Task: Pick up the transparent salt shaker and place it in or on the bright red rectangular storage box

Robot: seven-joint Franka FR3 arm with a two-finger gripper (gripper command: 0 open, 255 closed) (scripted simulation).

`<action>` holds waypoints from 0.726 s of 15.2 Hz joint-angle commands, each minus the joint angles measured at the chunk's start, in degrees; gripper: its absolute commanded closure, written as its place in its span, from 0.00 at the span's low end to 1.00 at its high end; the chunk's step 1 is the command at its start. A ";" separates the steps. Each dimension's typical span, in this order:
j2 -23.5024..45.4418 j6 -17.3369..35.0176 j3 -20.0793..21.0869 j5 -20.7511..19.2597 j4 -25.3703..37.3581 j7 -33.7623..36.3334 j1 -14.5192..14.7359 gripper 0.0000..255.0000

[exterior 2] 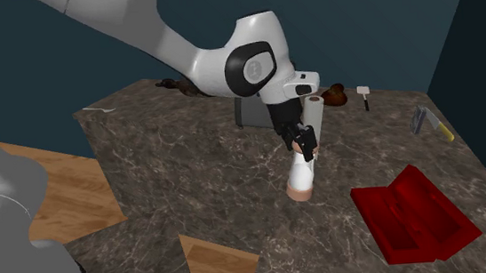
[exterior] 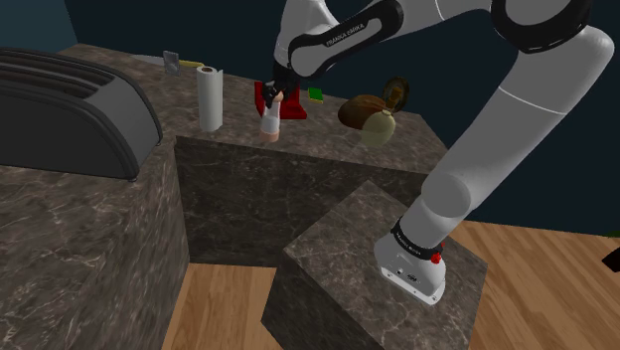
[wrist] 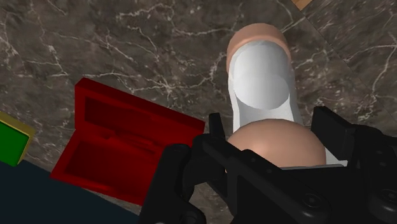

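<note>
The salt shaker (exterior 2: 300, 176) has a pale whitish body with a tan cap and a tan base, and it leans a little. My black gripper (exterior 2: 305, 143) is shut on its cap end from above. In the wrist view the fingers (wrist: 215, 130) clasp the tan cap (wrist: 273, 143), and the shaker's body (wrist: 261, 83) points away towards the marble counter. I cannot tell whether its base touches the counter. The bright red storage box (exterior 2: 413, 214) lies open on the counter to the second exterior view's lower right. In the shoulder view the box (exterior: 296, 105) lies just behind the shaker (exterior: 270, 121) and gripper (exterior: 274, 97).
A paper towel roll (exterior: 209, 97) stands at the shoulder view's left of the shaker. A dark toaster (exterior: 70, 109) sits on the near counter. A brown bowl (exterior: 360, 109) and an olive vase (exterior: 379, 127) are on the right. A knife (exterior 2: 429, 122) lies beyond the box.
</note>
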 commanded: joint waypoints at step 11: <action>-4.56 -8.51 0.16 3.87 4.40 -3.82 0.23 1.00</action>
